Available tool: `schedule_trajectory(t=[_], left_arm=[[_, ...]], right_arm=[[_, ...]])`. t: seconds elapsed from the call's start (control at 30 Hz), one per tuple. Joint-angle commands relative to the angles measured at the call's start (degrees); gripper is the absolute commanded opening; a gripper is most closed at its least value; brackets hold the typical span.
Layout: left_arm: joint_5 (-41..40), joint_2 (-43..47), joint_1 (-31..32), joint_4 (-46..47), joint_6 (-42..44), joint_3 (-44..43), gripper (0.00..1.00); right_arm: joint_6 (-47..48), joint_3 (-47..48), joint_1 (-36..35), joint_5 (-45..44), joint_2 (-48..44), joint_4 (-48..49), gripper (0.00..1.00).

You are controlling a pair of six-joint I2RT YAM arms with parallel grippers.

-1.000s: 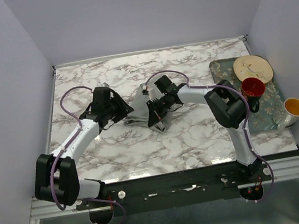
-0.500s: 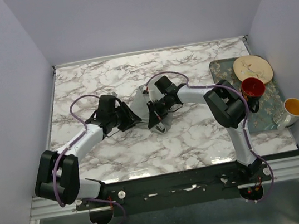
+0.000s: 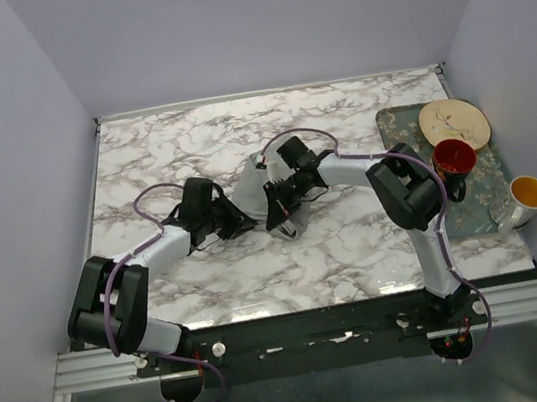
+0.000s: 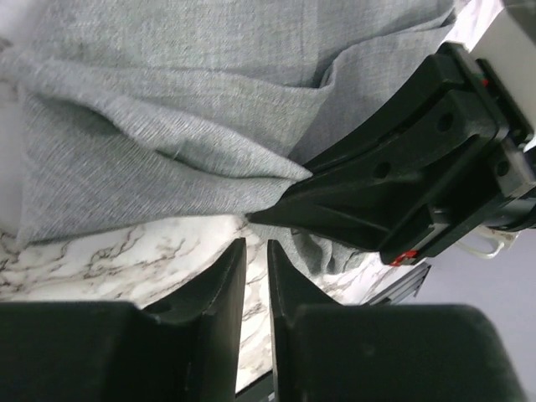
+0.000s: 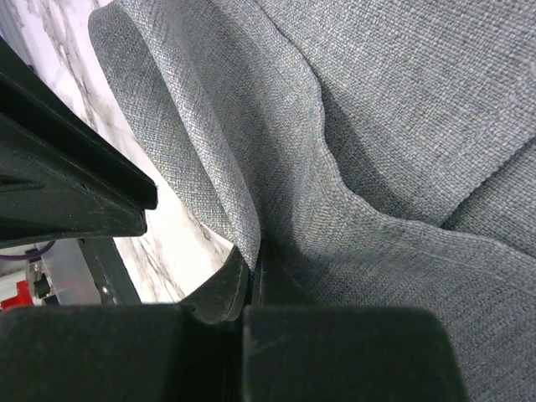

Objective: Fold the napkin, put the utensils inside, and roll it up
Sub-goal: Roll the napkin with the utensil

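On the marble bench (image 3: 355, 239), just past the arm bases, the left pincer (image 4: 255, 247) lies low. Its fingers stand close together with a thin slit between them. Only marble shows through the slit, and the tips stop just short of the edge of the napkin (image 4: 167, 109). The right pincer (image 5: 249, 268) points toward it, almost tip to tip, and is clamped on a raised fold of the cloth. The cloth lies bunched and creased at mid-bench and spreads away beyond both pincers. At the right edge is a patterned tray (image 3: 394, 127). A white cup (image 3: 527, 193) stands by its near corner, a red cup (image 3: 452, 155) sits farther in, and a cream plate (image 3: 453, 123) lies at the far end.
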State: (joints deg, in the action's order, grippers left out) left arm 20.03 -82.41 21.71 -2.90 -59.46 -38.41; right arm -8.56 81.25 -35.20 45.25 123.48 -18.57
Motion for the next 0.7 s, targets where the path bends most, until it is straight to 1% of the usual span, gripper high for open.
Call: schedule_trajectory(t=[0.0,0.03,0.17,0.23,0.3,0.33,0.37,0.43,0.47,0.53,0.57,0.63,0.67], left_arm=[[1.7,-2.2,0.3,5.8,-1.4,-0.6,0.23],[1.5,-2.6,0.3,5.9,-1.4,-0.8,0.2],[1.7,-2.2,0.4,6.5,0.4,-1.5,0.2],[0.5,-1.0,0.5,4.8,1.7,-1.4,0.21],[-0.9,0.9,0.5,3.0,2.0,-0.9,0.23],[-1.0,1.5,0.4,1.6,1.9,-0.9,0.26],[-1.3,2.6,0.4,0.6,1.8,-0.9,0.29],[-1.5,3.7,0.5,-0.3,1.5,-0.5,0.37],[-1.6,4.8,0.3,-0.6,1.5,-0.4,0.38],[-2.2,5.9,0.0,-1.8,1.5,-0.7,0.39],[-2.5,7.2,-0.3,-2.4,1.7,-0.7,0.39],[-3.2,8.4,-1.3,-3.8,2.1,-0.8,0.4],[-3.2,9.5,-1.8,-4.4,2.2,-0.8,0.4]], right_arm=[[0.7,1.2,-0.3,-1.9,1.4,-2.4,0.01],[0.6,1.3,-0.3,-1.8,1.4,-2.4,0.01],[0.9,1.3,-0.2,-2.2,0.9,-2.7,0.01],[1.3,0.9,-0.2,-2.5,0.3,-2.7,0.0],[2.1,1.1,-1.0,-5.1,-1.0,-3.4,0.01],[2.7,1.4,-1.4,-6.7,-1.4,-4.1,0.01],[3.2,2.1,-2.3,-10.0,-2.2,-5.4,0.04],[4.2,2.8,-3.4,-13.1,-3.0,-6.6,0.12],[4.6,3.1,-4.8,-16.6,-3.4,-8.0,0.21],[5.6,3.0,-6.4,-20.8,-4.9,-8.9,0.3],[5.7,2.9,-7.9,-24.5,-5.5,-9.7,0.38],[5.9,2.2,-8.7,-26.5,-7.1,-10.5,0.45],[5.7,1.9,-8.9,-26.4,-7.6,-10.9,0.54]])
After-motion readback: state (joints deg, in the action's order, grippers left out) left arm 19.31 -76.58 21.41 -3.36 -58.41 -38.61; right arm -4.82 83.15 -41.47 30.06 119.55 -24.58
